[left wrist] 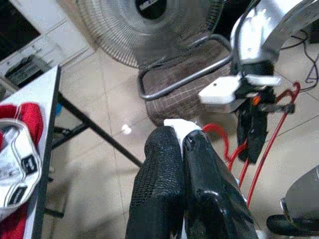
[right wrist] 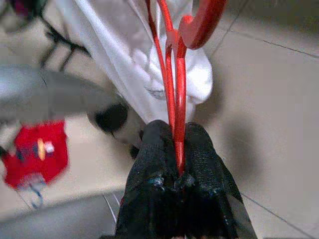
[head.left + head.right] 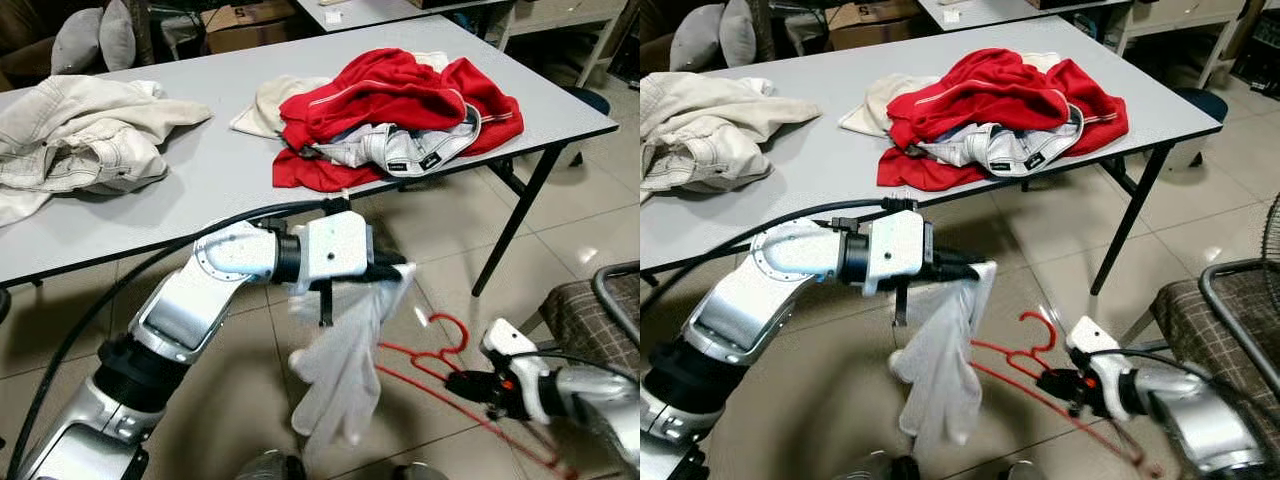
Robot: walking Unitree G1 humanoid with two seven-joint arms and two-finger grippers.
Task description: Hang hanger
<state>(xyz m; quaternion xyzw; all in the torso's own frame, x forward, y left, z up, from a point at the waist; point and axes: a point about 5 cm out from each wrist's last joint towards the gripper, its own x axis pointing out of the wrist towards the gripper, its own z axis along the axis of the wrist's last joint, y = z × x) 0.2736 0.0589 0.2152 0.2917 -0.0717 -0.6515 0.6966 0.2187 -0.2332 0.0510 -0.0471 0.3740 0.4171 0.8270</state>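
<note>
A thin red wire hanger (image 3: pixel 1040 375) is seen low over the tiled floor (image 3: pixel 1060 250), in front of the grey desk (image 3: pixel 800 170). Its curved hook is turned upward and its long straight bar slants down toward the robot's right. The hanger is gripped by the right tool (image 2: pixel 178 159), whose two black fingers are pressed together on the red wire just below the hook, as the right wrist view makes plain.

A pale, whitish garment (image 3: pixel 345 370) is pinched at its top edge by the left tool (image 1: pixel 182 144), the fingers being closed on the cloth with only a small white fold seen between their tips. The garment hangs limp below that tool, just beside the hanger; its lower part is blurred, and whether the wire touches the cloth cannot be told from the head views.

On the desk a red garment (image 3: pixel 400 100) is heaped over a white and grey one, with a cream cloth behind it, and a beige jacket (image 3: pixel 80 140) lies well apart toward the robot's left, cut off by the frame edge. A checked chair seat (image 3: pixel 1200 320) with a metal tube frame is seen on the right, partly cut off, and a standing fan (image 1: pixel 144 25) is seen behind it in the left wrist view.
</note>
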